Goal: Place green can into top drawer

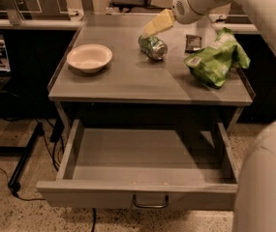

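Top drawer, wide shallow grey metal (142, 154), stands pulled open under the flat grey metal table (128, 79). Crinkled light-green chip bag (218, 57) and round cream bowl (89, 57) sit on top. Tan gripper (153, 27) hovers just above the small dark-green metal drink can (153, 48), which lies on its side at the table's back; open or closed, cannot tell. Step looks like the reach to grasp. Next move calls for lowering around the can, clamping it, then carrying it to the drawer.

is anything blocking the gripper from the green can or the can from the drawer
Nothing visible does. The gripper hangs just above the green can, with nothing between. The top drawer is pulled open in front; the bowl and chip bag sit off to either side.
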Controlling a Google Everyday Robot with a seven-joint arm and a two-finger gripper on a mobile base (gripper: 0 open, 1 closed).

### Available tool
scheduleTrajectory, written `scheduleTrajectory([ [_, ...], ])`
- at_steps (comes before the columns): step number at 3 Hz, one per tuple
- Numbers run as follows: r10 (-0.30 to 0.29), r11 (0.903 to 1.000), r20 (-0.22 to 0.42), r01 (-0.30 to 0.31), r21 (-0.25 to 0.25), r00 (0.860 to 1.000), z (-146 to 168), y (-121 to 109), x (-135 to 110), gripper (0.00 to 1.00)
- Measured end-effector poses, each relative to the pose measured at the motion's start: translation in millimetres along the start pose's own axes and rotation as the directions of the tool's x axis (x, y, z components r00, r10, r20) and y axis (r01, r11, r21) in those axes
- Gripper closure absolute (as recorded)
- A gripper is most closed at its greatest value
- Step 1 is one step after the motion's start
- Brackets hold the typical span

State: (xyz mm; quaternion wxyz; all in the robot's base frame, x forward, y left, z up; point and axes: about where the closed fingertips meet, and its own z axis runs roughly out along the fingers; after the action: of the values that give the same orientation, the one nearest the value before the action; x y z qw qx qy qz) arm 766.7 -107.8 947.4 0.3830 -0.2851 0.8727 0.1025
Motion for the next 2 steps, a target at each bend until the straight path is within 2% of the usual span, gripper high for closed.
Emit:
scheduleTrajectory([
  [1,0.024,0.9997,0.011,-0.024,0.007,1.000,25.3,-5.5,-17.0,0.00],
  [2,0.054,0.9985,-0.013,-0.054,0.012,0.998,51.3,-9.4,-19.6,0.00],
])
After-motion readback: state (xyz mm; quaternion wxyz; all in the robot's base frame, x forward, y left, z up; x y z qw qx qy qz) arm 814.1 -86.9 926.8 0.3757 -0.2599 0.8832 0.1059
